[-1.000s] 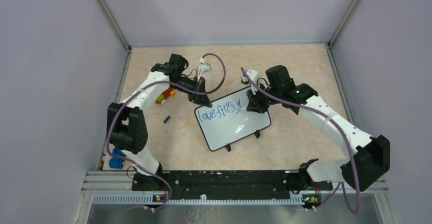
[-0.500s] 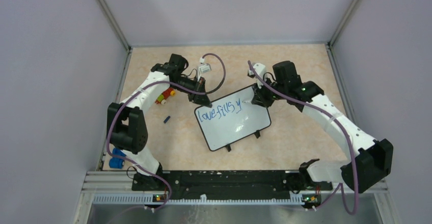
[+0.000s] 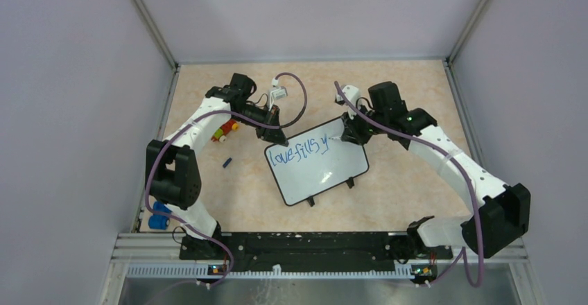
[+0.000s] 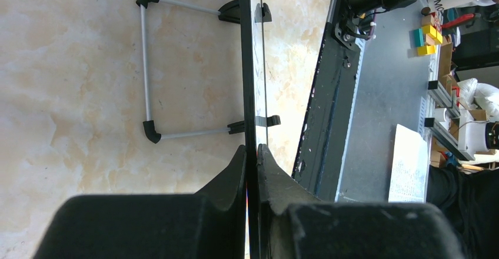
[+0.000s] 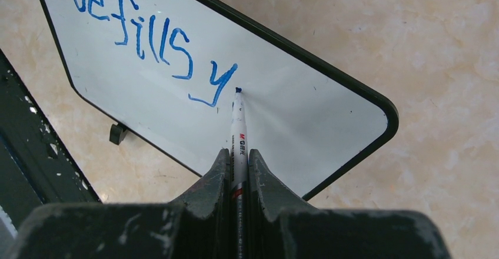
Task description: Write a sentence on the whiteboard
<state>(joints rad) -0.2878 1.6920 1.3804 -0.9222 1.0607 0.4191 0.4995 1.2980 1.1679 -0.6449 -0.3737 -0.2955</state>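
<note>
The whiteboard (image 3: 320, 177) lies tilted on the table, black-framed, and bears the sentence (image 3: 299, 151) in blue, reading "love fills y" (image 5: 147, 41). My left gripper (image 3: 277, 137) is shut on the board's far left edge. In the left wrist view that edge (image 4: 249, 65) runs thin between the closed left gripper (image 4: 251, 148). My right gripper (image 3: 349, 135) is shut on a white marker (image 5: 238, 123). Its blue tip is at the board just right of the "y". The right gripper (image 5: 237, 153) hovers over the whiteboard (image 5: 306, 118) near its far right corner.
Coloured pieces (image 3: 224, 130) lie by the left arm, and a small blue cap (image 3: 227, 162) lies left of the board. A blue object (image 3: 159, 216) sits by the left base. The board's wire stand (image 4: 146, 65) rests on the table. Grey walls enclose three sides.
The right gripper with the marker has drawn right and slightly away from over the "y". The left gripper and board have stayed still.
</note>
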